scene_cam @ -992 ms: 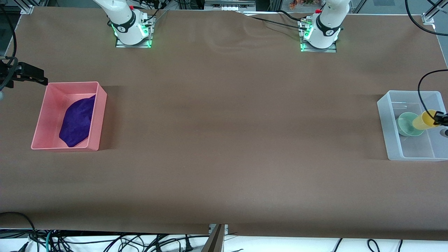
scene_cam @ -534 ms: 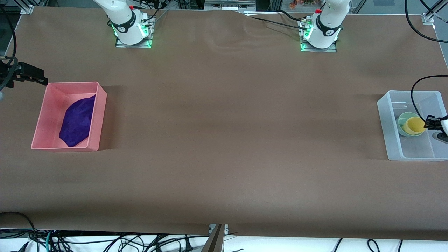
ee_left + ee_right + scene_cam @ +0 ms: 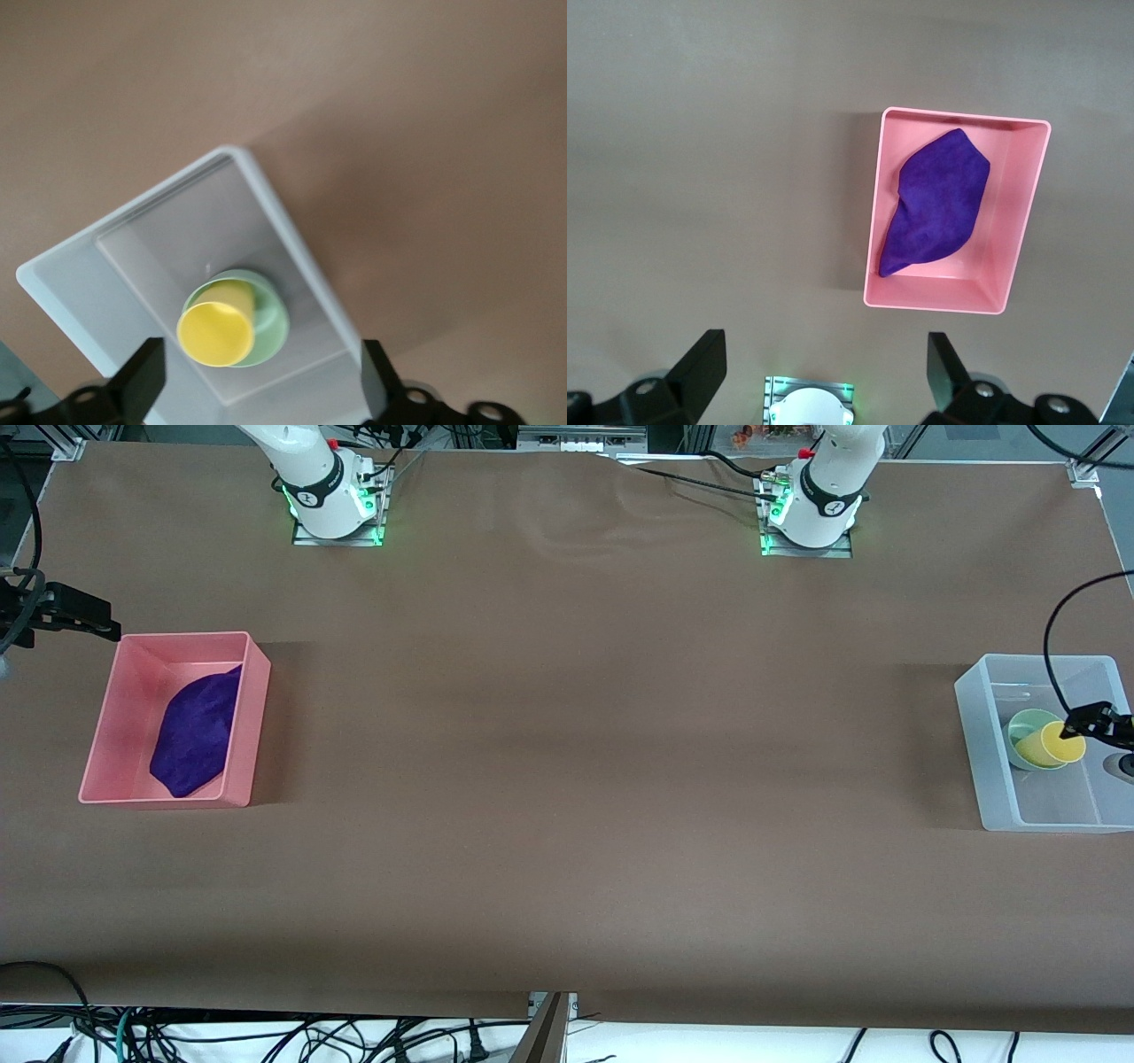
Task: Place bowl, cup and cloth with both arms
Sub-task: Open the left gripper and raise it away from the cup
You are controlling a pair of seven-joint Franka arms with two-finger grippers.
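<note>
Yellow cup [image 3: 1050, 745], mint-green bowl [image 3: 1027, 729], translucent white bin [image 3: 985, 753]; deep purple cloth [image 3: 194, 732], pink bin [image 3: 252, 722]; plain brown table [image 3: 567, 779].

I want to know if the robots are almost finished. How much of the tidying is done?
Nearly all looks done. The cloth lies in the pink bin. The cup sits tilted in the bowl, inside the clear bin. The left gripper is open above them, holding nothing. The right gripper waits open.

Front view: high, facing the arm bases across the brown table [image 3: 567, 779]. Wrist views look down, one on the translucent white plastic bin [image 3: 62, 274], one on the pink rectangular plastic bin [image 3: 1028, 221]; the front view shares both.
</note>
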